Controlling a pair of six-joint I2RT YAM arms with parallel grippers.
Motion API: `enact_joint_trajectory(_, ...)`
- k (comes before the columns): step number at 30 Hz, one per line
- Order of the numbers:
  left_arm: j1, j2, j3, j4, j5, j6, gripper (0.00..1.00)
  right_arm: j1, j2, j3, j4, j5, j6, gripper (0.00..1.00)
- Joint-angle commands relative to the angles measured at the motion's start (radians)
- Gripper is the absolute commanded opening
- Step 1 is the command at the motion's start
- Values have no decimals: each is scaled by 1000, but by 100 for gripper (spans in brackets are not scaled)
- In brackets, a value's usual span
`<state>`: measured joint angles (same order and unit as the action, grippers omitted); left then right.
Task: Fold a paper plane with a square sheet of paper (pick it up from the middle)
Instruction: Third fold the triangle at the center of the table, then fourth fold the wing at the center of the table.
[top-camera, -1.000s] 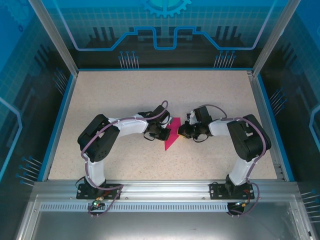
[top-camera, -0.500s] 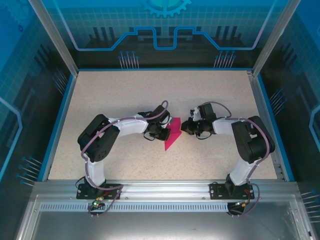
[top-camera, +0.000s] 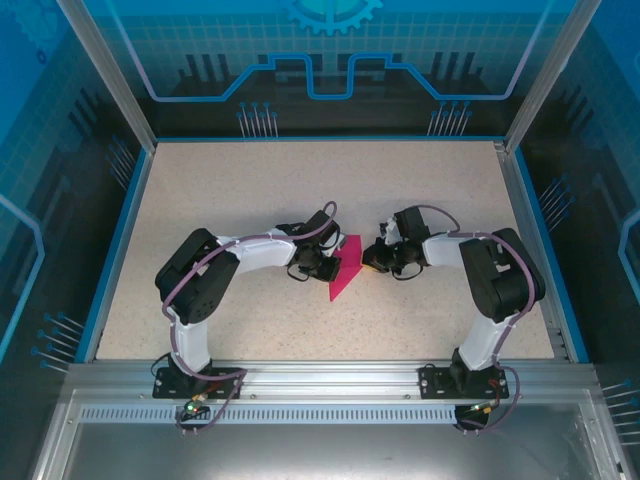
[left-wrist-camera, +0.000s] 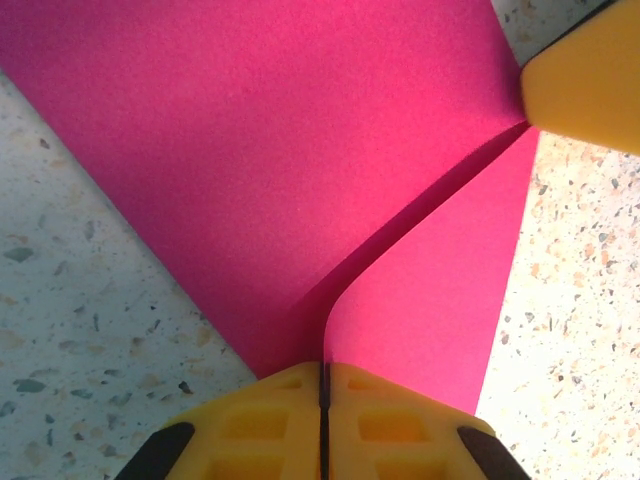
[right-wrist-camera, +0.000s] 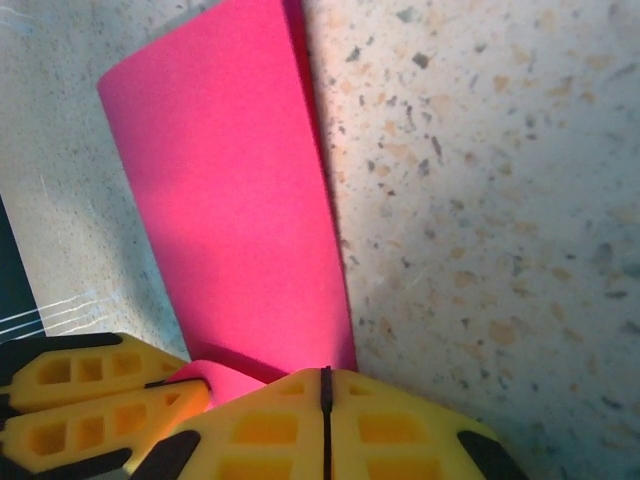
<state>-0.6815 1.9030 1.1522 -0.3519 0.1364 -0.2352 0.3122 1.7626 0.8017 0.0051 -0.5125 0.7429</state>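
1. Left gripper (left-wrist-camera: 323, 372): yellow fingers (left-wrist-camera: 260, 420) pressed flat together, no gap at the seam. Raised edge of a flap of the pink paper (left-wrist-camera: 300, 150) running straight into that seam, pinched there by the look of it.
2. Right gripper (right-wrist-camera: 325, 385): closed just as tight, tips against the near edge of the paper. Impossible to tell whether anything is nipped between them.
3. Tips of the two grippers close together across the paper, with a curl of pink just beside the left one's fingers in the right wrist view.
4. Paper partly folded, one flap lifted off a flat layer, lying on the speckled table (top-camera: 250, 190). From above, a narrow wedge pointing toward the arm bases, between the two grippers, about mid-table.
5. Left arm (top-camera: 200, 275) and right arm (top-camera: 500, 275) both bent inward from the near edge.
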Motion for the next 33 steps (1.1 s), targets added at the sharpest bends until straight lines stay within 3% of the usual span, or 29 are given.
enact_joint_trajectory(1, 3, 22, 10, -76, -1, 15, 9, 25, -74, 2, 7, -24, -2, 8)
enact_joint_trajectory(15, 2, -18, 35, -99, -1, 9, 14, 53, 61, -39, 106, -39, 54, 8)
enact_joint_trajectory(23, 2, -146, 45, -114, -48, -12, 32, 51, -102, -37, 15, -5, 25, 11)
enact_joint_trajectory(33, 2, -301, -24, -105, -110, -65, 38, 32, -276, -54, -162, 142, -8, 22)
